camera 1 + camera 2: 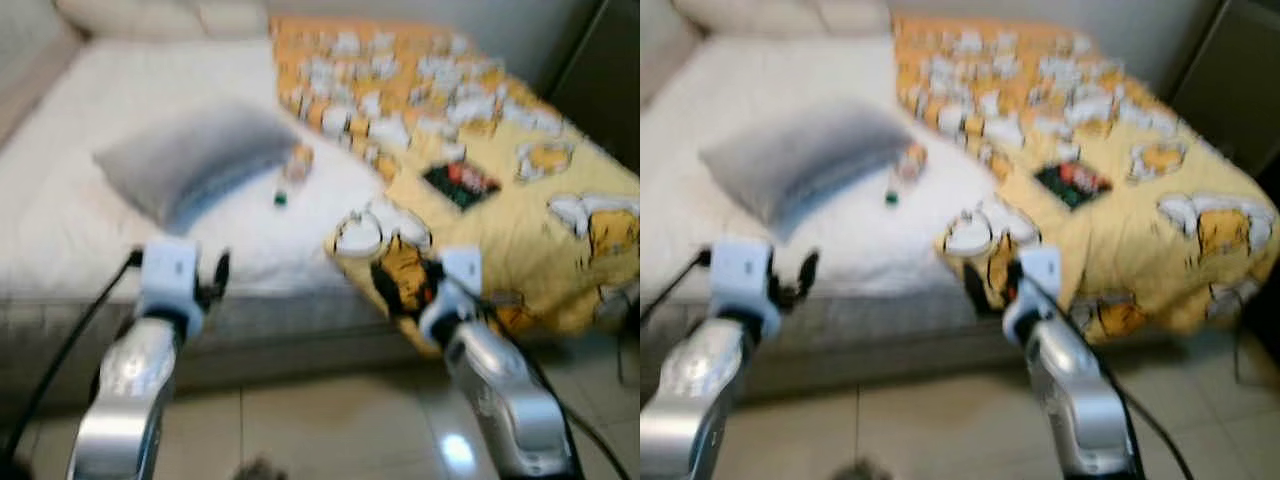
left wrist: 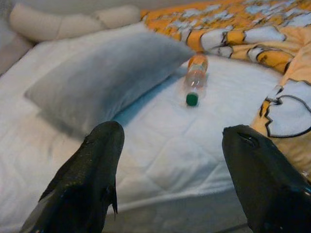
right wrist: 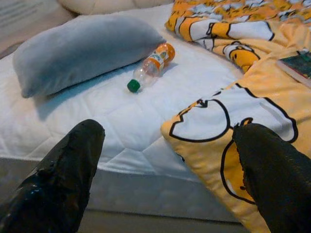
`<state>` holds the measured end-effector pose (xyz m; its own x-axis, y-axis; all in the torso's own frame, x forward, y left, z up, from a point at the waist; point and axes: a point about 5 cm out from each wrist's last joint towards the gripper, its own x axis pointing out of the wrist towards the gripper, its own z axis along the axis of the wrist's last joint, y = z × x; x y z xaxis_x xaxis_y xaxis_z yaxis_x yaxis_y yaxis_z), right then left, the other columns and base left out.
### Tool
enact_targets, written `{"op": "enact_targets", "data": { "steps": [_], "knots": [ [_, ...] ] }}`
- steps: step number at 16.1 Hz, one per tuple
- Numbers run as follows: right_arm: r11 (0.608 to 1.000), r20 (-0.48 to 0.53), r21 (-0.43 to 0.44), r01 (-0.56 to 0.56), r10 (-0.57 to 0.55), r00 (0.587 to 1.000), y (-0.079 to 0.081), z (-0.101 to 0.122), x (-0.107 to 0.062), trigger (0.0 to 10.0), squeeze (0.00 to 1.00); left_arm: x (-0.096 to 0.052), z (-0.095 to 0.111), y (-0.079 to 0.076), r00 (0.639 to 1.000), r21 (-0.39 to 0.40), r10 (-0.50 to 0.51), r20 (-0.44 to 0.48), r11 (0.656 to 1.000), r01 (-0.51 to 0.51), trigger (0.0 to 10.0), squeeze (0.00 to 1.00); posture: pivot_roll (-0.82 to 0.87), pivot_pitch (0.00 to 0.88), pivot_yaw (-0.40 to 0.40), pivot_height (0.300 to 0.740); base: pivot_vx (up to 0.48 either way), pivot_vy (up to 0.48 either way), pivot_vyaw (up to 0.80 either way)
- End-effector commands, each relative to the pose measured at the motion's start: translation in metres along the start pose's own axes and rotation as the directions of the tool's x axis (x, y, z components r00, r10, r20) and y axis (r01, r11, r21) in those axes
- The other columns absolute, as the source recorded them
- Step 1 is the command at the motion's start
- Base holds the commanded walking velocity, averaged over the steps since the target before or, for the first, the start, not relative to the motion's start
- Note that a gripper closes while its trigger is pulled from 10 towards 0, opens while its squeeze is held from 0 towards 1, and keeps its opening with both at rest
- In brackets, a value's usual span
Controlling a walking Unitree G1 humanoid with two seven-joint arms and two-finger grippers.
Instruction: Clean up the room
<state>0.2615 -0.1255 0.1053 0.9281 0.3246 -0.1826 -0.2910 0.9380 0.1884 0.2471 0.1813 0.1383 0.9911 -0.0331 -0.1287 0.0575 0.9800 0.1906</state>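
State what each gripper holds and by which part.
Nothing is held: the left gripper and right gripper are open, short of the bottle.

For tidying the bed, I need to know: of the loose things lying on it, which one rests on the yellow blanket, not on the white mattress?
The dark book; the grey pillow and bottle lie on white mattress.

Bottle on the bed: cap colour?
Green cap on the clear bottle; clearest in the right wrist view.
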Motion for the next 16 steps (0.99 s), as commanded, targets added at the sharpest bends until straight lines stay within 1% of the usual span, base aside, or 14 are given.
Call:
{"op": "enact_targets", "data": {
  "steps": [1, 5, 11, 12, 13, 16],
  "knots": [
    [1.0, -0.012, -0.008, 0.008, -0.008, 1.0, -0.0018, -0.0022, 0.001, 10.0, 0.0, 0.0019, 0.0042, -0.0016, 1.0, 0.002, -0.01, 0.009, 1.0, 0.01, 10.0, 0.0, 0.09, 0.0, -0.03, 0.74, 0.262, 0.0, 0.8],
    [1.0, -0.011, -0.01, -0.002, 0.002, 1.0, -0.0023, -0.0017, 0.0034, 10.0, 0.0, 0.002, 0.0039, -0.0023, 1.0, 0.004, -0.012, 0.006, 1.0, 0.012, 10.0, 0.0, 0.09, 0.0, -0.033, 0.74, 0.26, 0.0, 0.8],
    [0.999, -0.013, -0.031, -0.011, 0.01, 1.0, -0.0029, -0.0007, 0.0063, 10.0, 0.0, 0.0005, 0.0028, -0.0044, 1.0, -0.002, -0.01, -0.001, 1.0, 0.01, 10.0, 0.0, 0.1, 0.0, -0.043, 0.74, 0.261, 0.0, 0.57],
    [1.0, -0.02, 0.003, 0.029, -0.029, 0.999, -0.0072, -0.0018, 0.0069, 10.0, 0.0, 0.0009, 0.0026, -0.0047, 1.0, -0.004, -0.011, -0.002, 1.0, 0.011, 10.0, 0.0, 0.1, 0.0, -0.044, 0.74, 0.259, 0.0, 0.0],
    [0.999, -0.025, -0.029, 0.033, -0.034, 0.999, -0.0085, -0.0017, 0.0073, 10.0, 0.0, 0.0013, 0.0026, -0.005, 1.0, -0.005, -0.013, -0.002, 1.0, 0.013, 10.0, 0.0, 0.1, 0.0, -0.043, 0.74, 0.259, 0.0, 0.0],
    [0.997, -0.04, -0.03, 0.068, -0.069, 0.997, -0.0113, -0.0027, 0.0066, 10.0, 0.0, 0.0035, 0.0017, -0.0081, 0.999, -0.013, -0.039, -0.004, 0.999, 0.039, 10.0, 0.0, 0.09, 0.0, -0.039, 0.74, 0.262, 0.0, 0.0]
  ]
}}
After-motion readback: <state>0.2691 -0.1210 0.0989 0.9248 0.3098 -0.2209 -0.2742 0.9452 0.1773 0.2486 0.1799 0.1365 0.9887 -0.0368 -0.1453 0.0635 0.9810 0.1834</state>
